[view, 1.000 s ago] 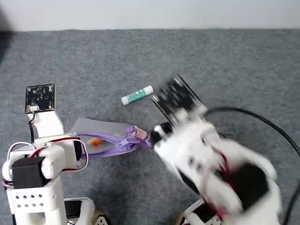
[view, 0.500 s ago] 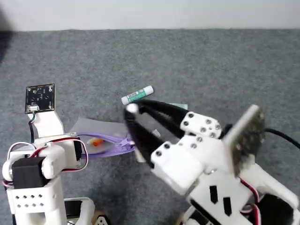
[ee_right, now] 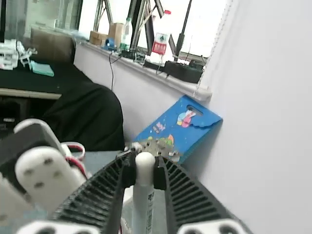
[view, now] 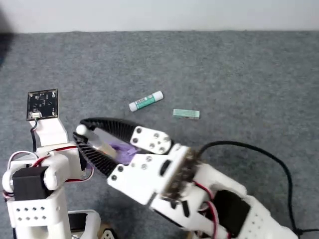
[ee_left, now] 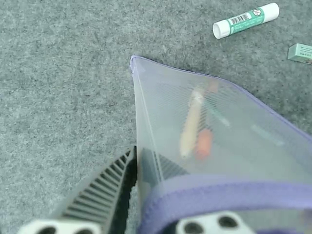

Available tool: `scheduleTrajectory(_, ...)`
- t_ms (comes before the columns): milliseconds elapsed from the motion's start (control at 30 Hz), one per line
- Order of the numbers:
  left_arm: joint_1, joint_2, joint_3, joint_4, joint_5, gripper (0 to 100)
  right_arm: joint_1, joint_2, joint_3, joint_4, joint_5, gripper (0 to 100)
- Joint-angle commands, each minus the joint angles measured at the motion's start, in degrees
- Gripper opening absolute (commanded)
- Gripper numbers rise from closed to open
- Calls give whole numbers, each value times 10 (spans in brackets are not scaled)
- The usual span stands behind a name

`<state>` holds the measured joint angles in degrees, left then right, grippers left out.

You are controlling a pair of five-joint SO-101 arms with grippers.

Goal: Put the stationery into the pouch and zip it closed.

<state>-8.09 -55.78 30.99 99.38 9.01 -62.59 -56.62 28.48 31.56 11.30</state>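
Pouch (ee_left: 219, 146) lies on the bench (view: 239, 64) by the left arm, its zip edge pinched in the left jaws; right jaws, clamped on 1 white stick (ee_right: 141, 195), hang directly over it, the stick slanting toward the left arm; glue stick (view: 145, 101) and eraser (view: 186, 114) lie beyond.

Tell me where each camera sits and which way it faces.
High view: fixed overhead, looking down on the grey felt tabletop, left arm and right arm.
Left wrist view: on the left wrist, looking down past the left end effector, clamped on the translucent purple-zipped mesh pouch.
Right wrist view: on the right wrist, tipped toward a wall and window; the right end effector grips a white round stick.
Shared: high and left wrist views both show the green-and-white glue stick and green rectangular eraser.
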Motion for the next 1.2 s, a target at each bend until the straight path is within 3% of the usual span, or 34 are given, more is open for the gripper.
scheduleTrajectory(0, -1, -4, -2, -4, 5, 14, -4, -12, 30, -20, 17, 8)
scheduleTrajectory(233, -1, -5, -2, -4, 5, 14, -2, -12, 72, 51, 46, 13)
scheduleTrajectory(433, -1, -5, -2, -4, 5, 14, -1, -26, 72, 95, 47, 208)
scheduleTrajectory(533, -1, -5, -2, -4, 5, 14, 1, -39, 72, 109, 47, 214)
scheduleTrajectory(833, 2, -5, -2, -4, 5, 14, 176, -61, 72, 114, 45, 9)
scheduleTrajectory(1167, 3, -5, -2, -4, 5, 14, 396, 40, 92, 182, -8, 27)
